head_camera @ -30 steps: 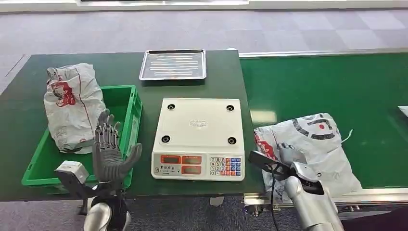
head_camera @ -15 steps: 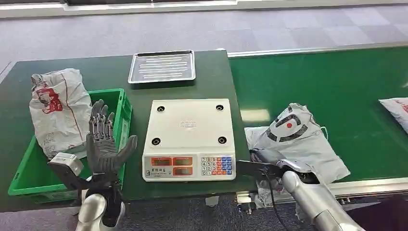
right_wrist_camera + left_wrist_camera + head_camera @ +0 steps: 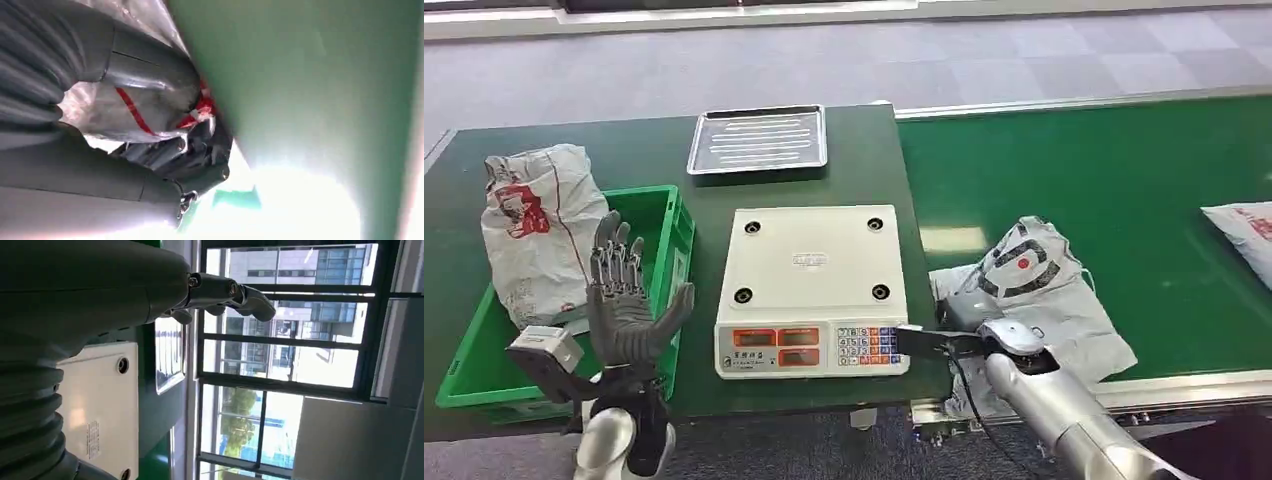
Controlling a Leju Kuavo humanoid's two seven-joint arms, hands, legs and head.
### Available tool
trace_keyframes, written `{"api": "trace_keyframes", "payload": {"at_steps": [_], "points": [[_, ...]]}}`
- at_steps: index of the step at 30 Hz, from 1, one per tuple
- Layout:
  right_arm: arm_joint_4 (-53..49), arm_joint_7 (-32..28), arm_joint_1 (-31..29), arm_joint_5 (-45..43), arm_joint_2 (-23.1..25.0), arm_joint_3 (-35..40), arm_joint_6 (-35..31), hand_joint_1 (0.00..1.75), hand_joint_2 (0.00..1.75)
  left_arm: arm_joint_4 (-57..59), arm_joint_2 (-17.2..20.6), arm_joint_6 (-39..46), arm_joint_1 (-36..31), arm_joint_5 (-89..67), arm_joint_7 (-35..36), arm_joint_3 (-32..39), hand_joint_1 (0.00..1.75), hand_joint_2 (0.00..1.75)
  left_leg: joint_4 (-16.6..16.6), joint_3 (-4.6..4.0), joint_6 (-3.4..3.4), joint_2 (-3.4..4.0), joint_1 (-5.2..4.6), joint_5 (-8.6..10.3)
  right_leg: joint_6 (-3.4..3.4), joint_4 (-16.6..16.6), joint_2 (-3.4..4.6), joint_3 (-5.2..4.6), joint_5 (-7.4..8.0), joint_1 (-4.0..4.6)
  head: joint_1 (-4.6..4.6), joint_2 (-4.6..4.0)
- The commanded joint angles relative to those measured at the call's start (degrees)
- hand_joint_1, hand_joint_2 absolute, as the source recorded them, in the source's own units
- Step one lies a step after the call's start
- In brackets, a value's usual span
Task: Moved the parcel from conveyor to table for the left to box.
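spanning the right half of the head view, green conveyor (image 3: pixel 1124 170), flat and bright, a pale glare patch near its left edge. filling the left half, dark green table (image 3: pixel 864 150), butted against the conveyor's left edge. sitting at centre frame on the table, white scale (image 3: pixel 812 285), four dark screw dots on its platform, orange displays and a coloured keypad along its near face. lying lower right of centre on the conveyor, just beside the scale, grey parcel (image 3: pixel 1034 290), crumpled, black and red print on top, its near-left part bunched up. resting at lower left, green box (image 3: pixel 664 215), open-topped, holding a white bag (image 3: pixel 534 225) with red print that leans over its far-left rim. lying at upper centre, silver tray (image 3: pixel 759 139), ribbed, apart from the scale. poking in at the right edge, second white parcel (image 3: pixel 1239 225), well apart from the grey one.

raised at lower left in front of the box, left hand (image 3: pixel 624 305), palm up, fingers spread and straight, thumb out to the side, nothing in it; in the left wrist view, left hand (image 3: pixel 220 292) with dark fingers against windows. reaching in at lower right, right hand (image 3: pixel 969 315) pressed into the parcel's near-left bunch; in the right wrist view, right hand (image 3: pixel 165 140) with thumb and dark fingers clamped around crinkled grey plastic of the parcel (image 3: pixel 145 110) with red print.
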Motion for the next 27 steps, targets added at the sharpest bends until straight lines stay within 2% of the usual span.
{"api": "trace_keyframes", "payload": {"at_steps": [1,2,3,4,5,6,7,9,12,15,16,17,18,19,20,21,23,24,27], "points": [[-18.70,18.79,-0.94,23.11,1.89,-5.19,-21.36,1.75,1.75,-4.71,-1.26,1.54,6.18,-0.41,-1.05,4.92,0.00,1.75,0.01,-0.09,0.04,0.02,-0.08,0.07,0.03,0.06,-0.16,-0.08,0.04,-0.06,0.00,0.00],[-24.74,18.74,0.02,26.12,2.61,-8.20,-21.68,1.75,1.75,-5.24,-1.70,1.55,6.71,-0.44,-1.27,5.24,0.00,1.75,0.00,-0.14,0.04,-0.04,-0.06,0.12,0.03,0.03,-0.33,-0.07,0.08,-0.04,0.00,0.02],[-33.87,18.85,1.74,29.05,4.10,-12.76,-31.67,1.75,1.75,-5.04,-2.17,1.38,6.58,-0.44,-1.55,5.15,0.00,1.75,0.05,-0.27,-0.10,0.01,-0.11,0.16,0.01,0.12,-0.24,-0.22,0.09,-0.10,0.00,0.00],[-39.76,16.89,2.95,29.81,4.66,-15.17,-36.52,1.75,1.75,-4.24,-2.36,1.31,5.92,-0.46,-1.58,4.69,0.00,1.75,0.14,-0.46,-0.08,0.06,-0.16,0.18,-0.04,0.25,-0.25,-0.43,0.12,-0.15,-0.02,0.00],[-45.70,14.04,4.36,30.43,6.48,-17.91,-42.52,1.75,1.75,-2.82,-2.43,1.46,4.82,-0.54,-1.57,3.85,0.00,1.75,0.08,-0.57,0.03,-0.29,-0.20,0.36,-0.02,0.16,-0.60,-0.38,0.13,-0.19,0.00,0.00],[-48.11,13.08,5.34,30.71,7.35,-18.76,-43.39,1.75,1.75,-1.71,-2.67,1.60,3.85,-0.62,-1.53,3.39,0.00,1.75,0.13,-0.76,0.12,-0.55,-0.23,0.53,0.00,0.23,-0.98,-0.50,0.10,-0.21,0.00,0.00],[-49.90,10.10,5.86,30.09,8.95,-19.19,-47.77,1.75,1.75,-0.48,-2.81,1.74,2.98,-0.59,-1.90,2.92,0.00,1.75,0.04,-0.49,-0.01,-0.93,-0.23,0.80,0.05,0.09,-1.29,-0.57,0.20,-0.19,0.00,0.00],[-50.78,7.60,5.85,30.44,11.80,-18.58,-48.74,1.75,1.75,1.72,-2.98,2.01,1.27,-0.49,-2.31,2.16,0.00,1.75,0.07,-0.54,0.04,-1.57,-0.18,0.93,0.10,0.04,-1.87,-0.40,0.17,-0.13,-0.04,0.00],[-48.20,5.97,3.90,30.49,14.03,-16.55,-48.74,1.75,1.75,3.06,-2.67,2.10,-0.30,-0.18,-2.51,1.78,0.00,1.75,0.06,-0.43,0.02,-2.08,-0.19,1.04,0.16,-0.01,-2.28,-0.12,0.14,-0.14,-0.02,0.00],[-42.21,5.26,1.12,30.89,15.50,-14.08,-48.74,1.75,1.75,4.31,-2.71,1.91,-1.64,0.18,-2.31,1.87,0.00,1.75,0.09,-0.57,0.02,-1.97,-0.22,1.04,0.21,0.01,-2.13,-0.24,0.21,-0.14,0.00,0.00],[-38.89,3.07,-0.17,27.56,15.77,-11.37,-48.74,1.75,1.75,5.03,-2.62,1.56,-2.04,0.34,-2.21,1.68,0.00,1.75,0.06,-0.51,0.07,-1.91,-0.24,1.03,0.21,-0.03,-2.12,-0.20,0.23,-0.14,0.00,0.00],[-34.48,0.63,-1.81,22.51,16.40,-8.70,-45.53,1.75,1.75,5.89,-2.40,1.23,-2.40,0.49,-2.23,1.32,0.00,1.75,0.08,-0.53,0.08,-1.96,-0.24,1.00,0.21,-0.01,-2.12,-0.20,0.22,-0.14,-0.02,0.00],[-31.61,0.64,-3.03,22.34,17.04,-8.25,-46.38,1.75,1.75,6.54,-2.28,1.10,-2.68,0.61,-2.32,1.17,0.00,1.75,0.05,-0.51,0.10,-1.94,-0.25,1.02,0.23,-0.05,-2.14,-0.17,0.26,-0.13,0.00,0.00],[-26.40,-2.65,-4.77,15.13,18.10,-6.09,-37.50,1.75,1.75,7.31,-1.95,0.56,-2.98,0.88,-2.53,0.62,0.00,1.75,0.04,-0.46,0.10,-1.79,-0.24,1.04,0.22,-0.10,-2.03,-0.16,0.32,-0.11,0.00,0.00],[-18.44,-1.62,-7.91,17.19,19.47,-5.03,-39.34,1.75,1.75,8.54,-1.81,0.16,-3.59,1.14,-2.75,0.17,0.00,1.75,0.08,-0.53,0.14,-1.90,-0.26,1.06,0.24,-0.06,-2.11,-0.15,0.27,-0.14,0.00,0.00],[-15.23,-1.71,-8.96,17.20,20.14,-4.85,-41.36,1.75,1.75,8.91,-1.80,0.16,-3.78,1.25,-2.93,0.07,0.00,1.75,-0.02,-0.44,0.17,-1.66,-0.25,1.09,0.23,-0.15,-1.91,-0.12,0.38,-0.13,-0.02,0.02],[-5.91,-3.06,-11.90,13.67,22.49,-4.56,-39.05,1.75,1.75,9.42,-1.72,0.11,-4.26,1.32,-2.99,-0.61,0.00,1.75,-0.01,-0.40,0.13,-1.56,-0.24,1.13,0.24,-0.16,-1.79,-0.11,0.45,-0.12,0.00,0.00],[-2.77,-1.19,-12.94,16.29,22.92,-3.74,-40.24,1.75,1.75,9.39,-1.74,0.11,-4.30,1.39,-3.02,-0.80,0.00,1.75,-0.08,-0.38,0.13,-1.56,-0.23,1.17,0.22,-0.24,-1.84,-0.05,0.51,-0.10,-0.02,0.00],[1.20,-1.86,-13.75,15.24,24.37,-3.86,-40.65,1.75,1.75,9.01,-1.79,0.17,-4.29,1.48,-3.06,-1.06,0.00,1.75,0.02,-0.53,0.15,-1.88,-0.22,1.30,0.23,-0.13,-2.13,-0.13,0.44,-0.11,0.00,0.00]]}}
